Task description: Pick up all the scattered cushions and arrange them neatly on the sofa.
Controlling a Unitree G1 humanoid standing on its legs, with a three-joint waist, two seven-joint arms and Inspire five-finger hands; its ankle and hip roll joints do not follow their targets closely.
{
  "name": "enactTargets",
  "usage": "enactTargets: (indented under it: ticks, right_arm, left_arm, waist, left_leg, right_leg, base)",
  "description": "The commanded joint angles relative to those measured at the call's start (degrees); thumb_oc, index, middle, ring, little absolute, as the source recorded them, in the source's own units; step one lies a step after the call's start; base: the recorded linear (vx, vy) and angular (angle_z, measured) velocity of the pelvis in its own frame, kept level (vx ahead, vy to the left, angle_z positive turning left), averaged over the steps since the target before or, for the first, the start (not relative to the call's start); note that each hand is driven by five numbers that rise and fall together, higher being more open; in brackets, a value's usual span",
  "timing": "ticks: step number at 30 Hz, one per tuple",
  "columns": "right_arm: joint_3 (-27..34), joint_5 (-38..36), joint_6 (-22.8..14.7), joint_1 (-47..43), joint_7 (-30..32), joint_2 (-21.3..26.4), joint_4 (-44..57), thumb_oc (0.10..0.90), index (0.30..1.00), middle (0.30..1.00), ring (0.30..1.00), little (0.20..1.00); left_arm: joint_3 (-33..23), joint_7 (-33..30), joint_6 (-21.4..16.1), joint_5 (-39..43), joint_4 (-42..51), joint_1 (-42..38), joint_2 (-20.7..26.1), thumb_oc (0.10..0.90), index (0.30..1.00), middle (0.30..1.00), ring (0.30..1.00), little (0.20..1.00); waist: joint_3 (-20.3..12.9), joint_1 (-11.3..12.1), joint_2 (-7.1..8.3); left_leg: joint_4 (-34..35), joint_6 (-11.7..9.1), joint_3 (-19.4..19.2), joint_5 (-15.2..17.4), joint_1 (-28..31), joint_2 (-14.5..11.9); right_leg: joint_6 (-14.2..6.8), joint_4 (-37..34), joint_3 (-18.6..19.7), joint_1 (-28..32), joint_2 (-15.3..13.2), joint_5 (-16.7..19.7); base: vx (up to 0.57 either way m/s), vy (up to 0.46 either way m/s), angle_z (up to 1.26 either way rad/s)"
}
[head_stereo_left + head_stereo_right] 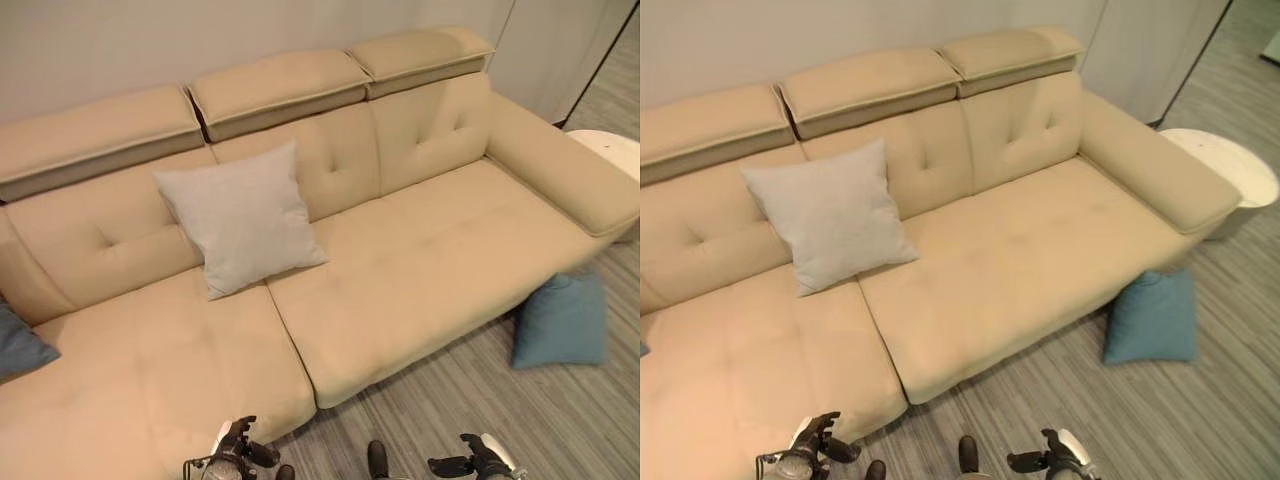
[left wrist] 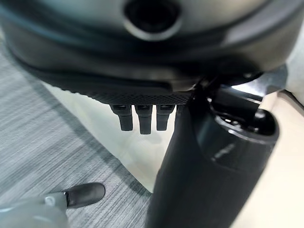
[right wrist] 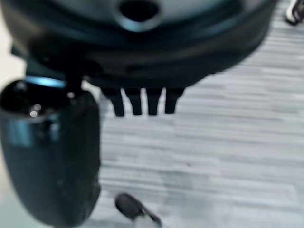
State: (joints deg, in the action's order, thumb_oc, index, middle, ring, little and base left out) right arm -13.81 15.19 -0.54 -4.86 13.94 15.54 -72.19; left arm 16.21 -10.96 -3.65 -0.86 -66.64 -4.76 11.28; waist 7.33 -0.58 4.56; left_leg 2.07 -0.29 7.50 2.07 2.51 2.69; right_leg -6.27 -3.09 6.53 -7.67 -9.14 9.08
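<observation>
A light grey cushion (image 1: pixel 242 217) leans against the backrest of the beige sofa (image 1: pixel 420 270), near its middle left. A teal cushion (image 1: pixel 562 320) lies on the floor, propped against the sofa's front at the right end. Another blue cushion (image 1: pixel 18 345) shows partly at the sofa's far left edge. My left hand (image 1: pixel 240 450) hangs low by the sofa's front corner, holding nothing, fingers (image 2: pixel 140 118) straight. My right hand (image 1: pixel 478 460) hangs low over the floor, also holding nothing, fingers (image 3: pixel 142 102) straight.
A round white side table (image 1: pixel 1230 165) stands beyond the sofa's right armrest (image 1: pixel 560 170). Grey striped carpet (image 1: pixel 470 390) lies in front of the sofa. A pale wall (image 1: pixel 150 40) runs behind it.
</observation>
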Motion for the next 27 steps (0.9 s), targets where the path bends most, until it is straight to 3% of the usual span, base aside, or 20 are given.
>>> enactTargets:
  ticks: [1,3,4,5,9,12,14,19,22,23,25,27]
  right_arm:
    - [-2.3,1.7,0.5,-2.4,0.9,3.1,-0.4,0.800,0.900,0.900,0.900,0.900]
    - [-2.4,1.6,0.1,-2.9,1.0,3.0,0.8,0.800,0.900,0.900,0.900,0.900]
    - [-2.4,1.6,0.2,-2.8,1.0,3.0,0.8,0.800,0.900,0.900,0.900,0.900]
    - [-2.5,1.7,-0.2,-2.5,1.0,3.3,1.3,0.800,0.900,0.900,0.900,0.900]
    - [-2.3,2.5,-0.4,-1.8,0.9,3.6,0.8,0.800,0.900,0.900,0.900,0.900]
    - [-2.6,2.6,-0.7,-1.3,1.2,3.2,0.7,0.800,0.900,0.900,0.900,0.900]
    - [-3.0,2.4,-0.6,-1.6,1.1,3.0,0.7,0.800,0.900,0.900,0.900,0.900]
    - [-2.4,0.2,-1.0,-1.5,2.0,3.3,1.2,0.800,0.900,0.900,0.900,0.900]
    - [-0.6,-2.3,-0.7,-0.7,2.9,3.9,0.3,0.800,0.900,0.900,0.900,0.900]
    - [-0.2,-2.8,-0.6,-0.5,3.1,3.9,0.0,0.800,0.900,0.900,0.900,0.900]
    - [0.7,-3.8,-0.5,0.2,3.2,4.2,-0.6,0.800,0.900,0.900,0.900,0.900]
    - [1.7,-4.4,-0.3,0.7,3.3,4.2,-1.4,0.800,0.900,0.900,0.900,0.900]
  left_arm:
    - [0.0,-1.0,-2.6,-3.2,2.6,-1.8,1.7,0.800,0.900,0.900,0.900,0.900]
    - [-0.4,-1.3,-2.6,-3.6,3.2,-2.2,3.3,0.800,0.900,0.900,0.900,0.900]
    - [-0.4,-1.2,-2.6,-3.6,3.2,-2.2,3.3,0.800,0.900,0.900,0.900,0.900]
    - [-0.8,-1.2,-2.6,-3.8,2.8,-1.7,3.7,0.800,0.900,0.900,0.900,0.900]
    - [-2.6,-1.1,-1.9,-3.8,1.9,-0.2,4.0,0.800,0.900,0.900,0.900,0.900]
    - [-5.1,-1.4,-2.0,-2.2,0.4,1.3,3.8,0.800,0.900,0.900,0.900,0.900]
    - [-6.1,-2.1,-1.6,-1.4,-0.5,1.8,3.6,0.800,0.900,0.900,0.900,0.900]
    - [-4.8,-2.4,-1.7,-2.0,-0.7,1.1,2.9,0.800,0.900,0.900,0.900,0.900]
    - [-3.2,-2.2,-1.3,-2.0,0.0,0.5,1.4,0.800,0.900,0.900,0.900,0.900]
    - [-2.6,-2.1,-1.3,-2.1,0.1,0.3,1.2,0.800,0.900,0.900,0.900,0.900]
    - [-1.8,-1.9,-1.4,-1.9,0.7,0.2,1.0,0.800,0.900,0.900,0.900,0.900]
    - [-1.6,-1.8,-1.2,-2.0,0.7,0.0,0.8,0.800,0.900,0.900,0.900,0.900]
  waist:
    - [0.9,1.2,-2.49]
    - [2.4,1.8,-2.54]
    - [2.4,1.9,-2.54]
    - [2.9,3.1,-3.16]
    - [2.0,5.6,-3.62]
    - [1.2,8.9,-2.17]
    - [0.8,9.5,-1.08]
    - [1.1,7.5,-0.70]
    - [2.8,5.4,-1.22]
    - [2.9,5.3,-1.17]
    - [2.9,5.5,-0.95]
    - [2.5,5.2,-0.94]
  left_leg:
    - [-2.0,0.6,3.3,3.8,-2.7,0.9]
    - [-2.6,1.5,0.6,3.2,-3.8,0.4]
    - [-2.6,1.5,0.6,3.2,-3.8,0.4]
    - [-3.2,1.8,-1.7,2.7,-4.7,-0.2]
    - [-2.8,2.3,-5.6,1.8,-5.3,-1.9]
    - [-3.6,1.7,-9.4,1.7,-6.3,-2.6]
    - [-3.5,1.4,-10.4,1.5,-6.3,-2.7]
    - [-6.3,-0.3,-10.9,2.0,-6.2,-4.4]
    - [-15.7,-2.0,-10.7,2.4,-8.5,-6.2]
    - [-16.7,-2.1,-9.4,1.6,-9.4,-5.5]
    - [-16.3,-1.7,-6.9,3.2,-10.7,-2.8]
    - [-13.8,-1.5,-6.5,2.6,-11.4,-1.6]
  right_leg:
    - [-4.6,3.8,-5.2,-1.3,3.0,-4.3]
    - [-4.6,7.5,-9.3,-3.9,2.2,-4.7]
    - [-4.6,7.6,-9.3,-4.0,2.2,-4.8]
    - [-3.2,10.4,-16.9,-2.6,0.5,-7.9]
    - [-1.3,16.7,-24.1,1.9,-1.1,-12.5]
    - [-2.0,12.7,-28.7,8.3,-2.1,-13.0]
    - [-1.8,10.0,-27.0,8.2,-0.7,-12.9]
    - [-0.5,4.4,-23.3,9.2,2.8,-12.3]
    - [1.6,2.5,-21.8,11.0,4.4,-12.9]
    - [1.7,2.1,-21.3,11.0,4.5,-12.5]
    - [1.5,1.2,-20.0,11.5,4.7,-12.4]
    - [1.0,0.5,-19.1,11.7,5.1,-12.3]
  base:
    - [-0.23,0.188,-0.83]
    - [-0.22,0.122,-0.81]
    - [-0.21,0.093,-1.44]
    - [-0.20,0.088,-1.53]
    - [-0.16,0.015,-0.81]
    - [-0.11,-0.152,-0.68]
    - [-0.02,-0.201,-0.92]
    - [0.01,-0.228,-0.24]
    - [-0.01,-0.233,-0.08]
    - [0.04,-0.072,-0.23]
    - [0.09,-0.069,-0.40]
    - [0.15,-0.036,-0.40]
